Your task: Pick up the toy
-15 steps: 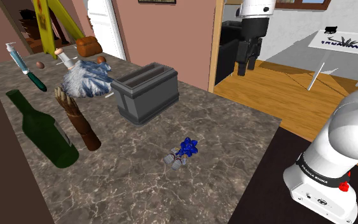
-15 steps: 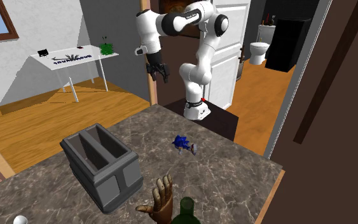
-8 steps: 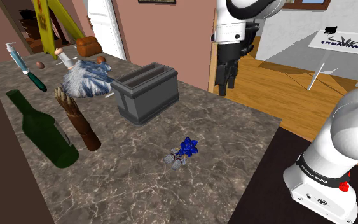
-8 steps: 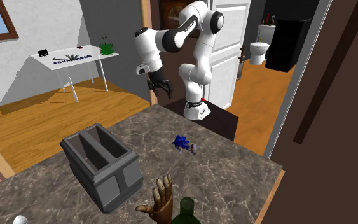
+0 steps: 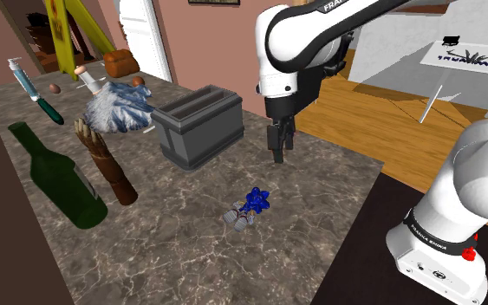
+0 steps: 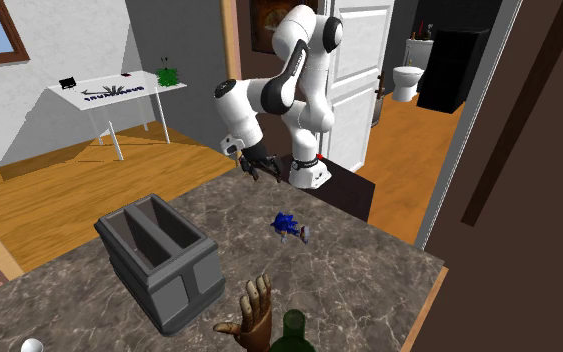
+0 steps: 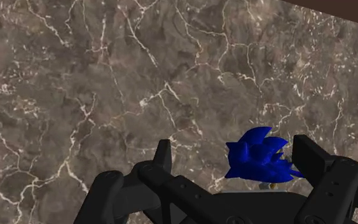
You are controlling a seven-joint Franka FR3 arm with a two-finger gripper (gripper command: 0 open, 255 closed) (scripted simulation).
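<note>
Gripper [image 5: 278,156] over countertop [image 5: 320,186], near blue toy [image 5: 250,204]

The white arm [image 5: 302,35] is seen rising from its base [image 5: 437,251] at the shoulder view's lower right, with the upper links arched high and the forearm turned downward toward that view's left. The black claw [image 5: 278,154] is carried at the end of the wrist and pointed almost straight down; in the second exterior view the claw [image 6: 257,168] is shown low in front of the base. In the wrist view the claw [image 7: 235,154] is seen with its two fingers [image 7: 163,156] held wide apart.
</note>
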